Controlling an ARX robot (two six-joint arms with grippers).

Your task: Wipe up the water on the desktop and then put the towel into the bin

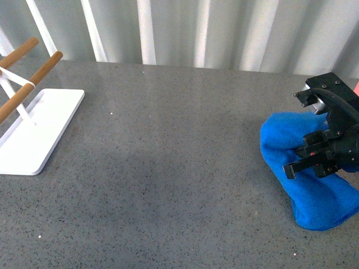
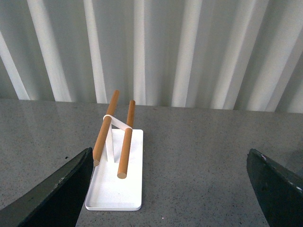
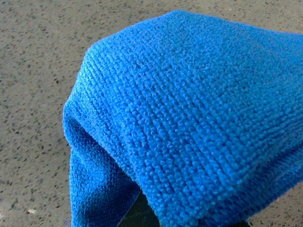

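1. You get the grey speckled stone-like desktop (image 1: 168, 185) nearest; it runs under everything here, slightly glossy.
2. The bright blue fuzzy towel (image 1: 317, 193) sits over the desktop far to the right of the white flat-based rack with two brown wooden bars (image 1: 33, 120), and nearer to you than the rack. It is bunched up top with a lobe hanging down. You cannot tell if the low end touches the desktop.
3. Your right gripper (image 1: 307, 154), black, is on the towel's rack-far side, pinching the towel, with cloth bulging around the fingers. In the right wrist view the towel (image 3: 189, 118) fills nearly everything, draped in a fold, with the desktop (image 3: 38, 71) beyond it; the fingers are hidden there.
4. The rack stands on the desktop well apart from the towel, its base flat and its bars slanting up and away.
5. Your left gripper (image 2: 169, 156) faces the rack (image 2: 116, 179) end-on, jaws spread wide, with nothing between them. Both dark fingers (image 2: 61, 194) hang above the desktop (image 2: 199, 161), clear of the rack.
6. A salmon-pink sliver of the bin (image 1: 356, 88) is far right of the rack, beyond the right gripper, cut by the frame edge.
7. A pale ribbed wall (image 1: 185, 31) stands behind the rack, at the desktop's far edge.
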